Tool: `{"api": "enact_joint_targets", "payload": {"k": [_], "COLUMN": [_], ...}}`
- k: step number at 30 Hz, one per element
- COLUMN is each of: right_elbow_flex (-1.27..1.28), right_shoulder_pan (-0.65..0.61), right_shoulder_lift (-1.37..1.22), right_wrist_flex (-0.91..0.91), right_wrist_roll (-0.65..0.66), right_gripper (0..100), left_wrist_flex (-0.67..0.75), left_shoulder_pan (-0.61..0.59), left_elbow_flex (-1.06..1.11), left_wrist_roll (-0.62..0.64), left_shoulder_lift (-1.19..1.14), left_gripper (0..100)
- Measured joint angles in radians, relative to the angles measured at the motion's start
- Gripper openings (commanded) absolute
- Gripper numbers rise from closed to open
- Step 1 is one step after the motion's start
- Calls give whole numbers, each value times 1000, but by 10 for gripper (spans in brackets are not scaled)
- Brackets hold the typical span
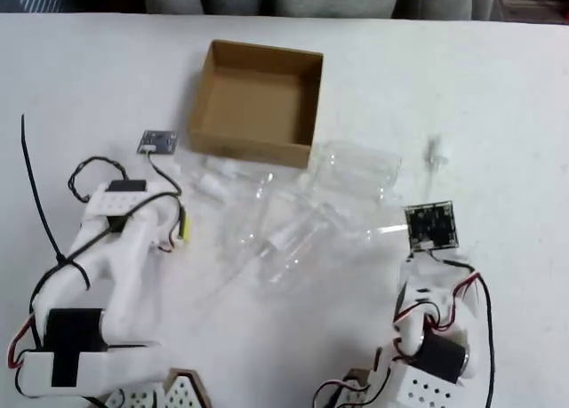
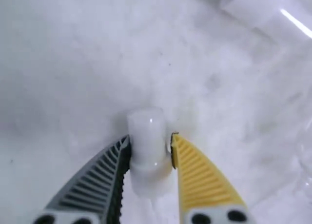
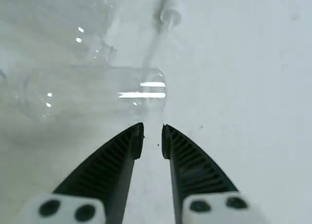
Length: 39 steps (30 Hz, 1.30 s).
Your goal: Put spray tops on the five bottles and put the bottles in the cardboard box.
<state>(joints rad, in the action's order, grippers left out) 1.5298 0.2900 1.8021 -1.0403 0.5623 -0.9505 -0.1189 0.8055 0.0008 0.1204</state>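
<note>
1. Left pincer point(image 2: 148, 145) is pinching a white spray top point(image 2: 145, 136), low over the table point(image 1: 498, 97), left of its middle.
2. Right pincer point(image 3: 152, 135) is barely parted and empty. A clear bottle point(image 3: 92, 94) lies on its side just ahead, long axis crosswise to the pincer.
3. Judgement: the right arm is nearer that bottle. I cannot tell which end is the neck.
4. Cardboard box point(image 1: 253, 146) stands toward the far edge and holds no bottle.
</note>
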Motion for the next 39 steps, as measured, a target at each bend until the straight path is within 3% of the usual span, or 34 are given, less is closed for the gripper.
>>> {"api": "enact_joint_targets", "payload": {"k": [6, 12, 19, 24, 29, 35, 39], "right_elbow_flex": [-75, -198, -279, -285, -285, -285, -285], "right_shoulder_pan": [-118, -189, -193, -193, -192, -169, -164], "right_shoulder_lift": [-60, -324, -635, -723, -735, -735, -735], "right_wrist_flex": [-15, -15, 25, 28, -8, -98, -135], "right_wrist_roll": [0, 0, 0, 0, 166, 405, 528], "right_gripper": [45, 46, 46, 46, 50, 180, 162], "left_wrist_flex": [0, 0, 0, 0, 0, 0, 0], "left_shoulder_pan": [0, 0, 0, 0, -3, -5, -5], "left_elbow_flex": [0, 0, 0, 0, 0, 0, 0], "left_wrist_roll": [0, 0, 0, 0, 0, 0, 0], "left_shoulder_lift": [0, 0, 0, 0, 0, 0, 0], "left_gripper": [21, 21, 21, 21, 21, 21, 21]}}
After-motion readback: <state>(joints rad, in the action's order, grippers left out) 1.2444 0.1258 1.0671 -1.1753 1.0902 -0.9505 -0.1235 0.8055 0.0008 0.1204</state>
